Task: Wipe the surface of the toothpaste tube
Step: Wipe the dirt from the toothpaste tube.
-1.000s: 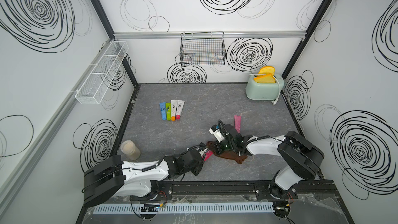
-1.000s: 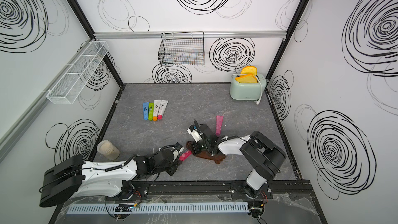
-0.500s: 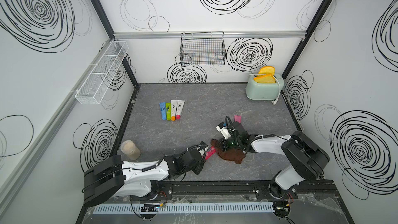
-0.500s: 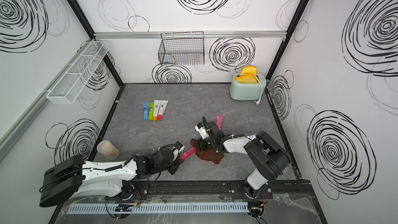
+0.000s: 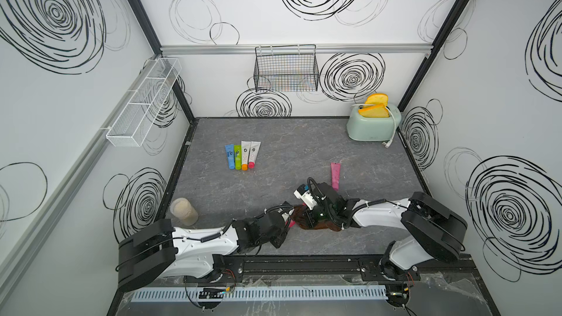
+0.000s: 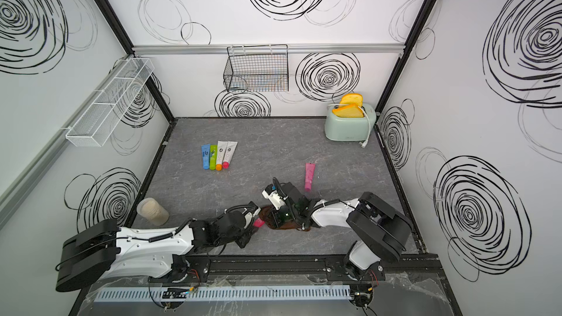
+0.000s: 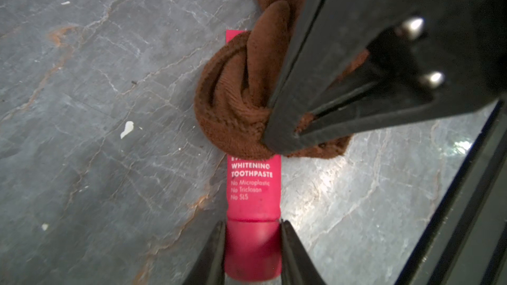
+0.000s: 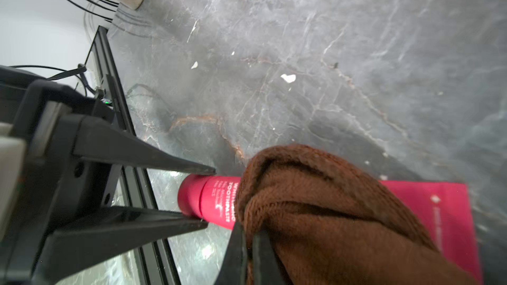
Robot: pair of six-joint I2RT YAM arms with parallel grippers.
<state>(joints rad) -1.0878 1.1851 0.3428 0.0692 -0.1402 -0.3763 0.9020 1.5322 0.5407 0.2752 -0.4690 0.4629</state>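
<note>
A pink-red toothpaste tube [image 7: 253,187] lies flat on the grey table near the front edge. My left gripper [image 7: 252,223] is shut on its cap, one finger on each side. A bunched brown cloth [image 7: 233,100] rests across the tube's middle, and my right gripper [image 8: 248,231] is shut on a fold of it. In the right wrist view the cloth [image 8: 315,201] hides most of the tube [image 8: 216,201]; the cap and the flat tail show. In both top views only a bit of the tube [image 5: 292,224] shows beside the cloth [image 5: 320,225].
Several coloured tubes [image 5: 242,155] lie in a row at mid-left, and another pink tube [image 5: 335,174] lies just behind my right arm. A beige jar [image 5: 184,211] stands at front left and a toaster [image 5: 372,124] at back right. The black front rail runs close by.
My right gripper slid the cloth away along the tube, then back toward the cap end. The left arm and the tube have stayed put.
</note>
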